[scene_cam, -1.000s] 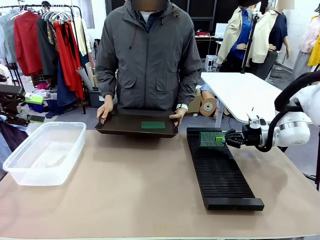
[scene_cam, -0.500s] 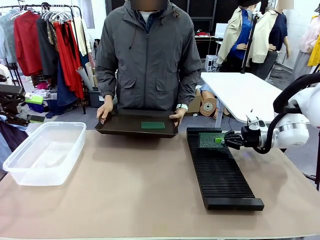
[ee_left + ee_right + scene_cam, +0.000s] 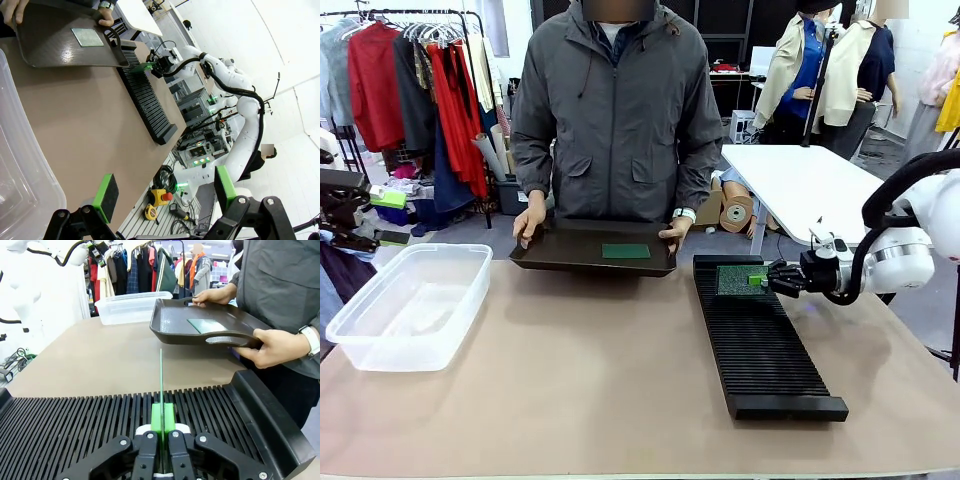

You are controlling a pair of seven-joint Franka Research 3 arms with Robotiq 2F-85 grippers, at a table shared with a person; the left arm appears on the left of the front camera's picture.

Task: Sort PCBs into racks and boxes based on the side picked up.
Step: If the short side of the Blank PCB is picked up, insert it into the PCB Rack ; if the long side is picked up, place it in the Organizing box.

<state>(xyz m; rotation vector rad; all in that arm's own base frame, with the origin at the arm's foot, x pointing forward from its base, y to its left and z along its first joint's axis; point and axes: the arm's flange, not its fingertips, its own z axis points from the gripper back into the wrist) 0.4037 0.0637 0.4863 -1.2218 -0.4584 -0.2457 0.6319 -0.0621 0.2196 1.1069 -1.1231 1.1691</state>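
My right gripper [image 3: 766, 280] [image 3: 162, 426] is shut on the edge of a green PCB [image 3: 739, 280] [image 3: 161, 380], holding it upright over the far end of the black rack [image 3: 760, 345] [image 3: 75, 425]. Its lower edge reaches down among the rack's ribs. In the right wrist view the board shows edge-on as a thin green line. A second PCB [image 3: 625, 251] [image 3: 87, 36] lies flat in the dark tray [image 3: 545, 250] that the person holds by both handles. The clear box [image 3: 410, 305] stands at the table's left. My left gripper [image 3: 165, 192] hangs open at the table's left end, nothing between its fingers.
The person stands at the far edge, a hand [image 3: 272, 347] on each tray handle, the tray's near rim just left of the rack's far end. Bare brown tabletop [image 3: 590, 370] lies between box and rack. A white table [image 3: 800, 180] stands behind on the right.
My right gripper has eased slightly lower and toward the rack with the PCB. The tray, the person's hands and the box have not moved.
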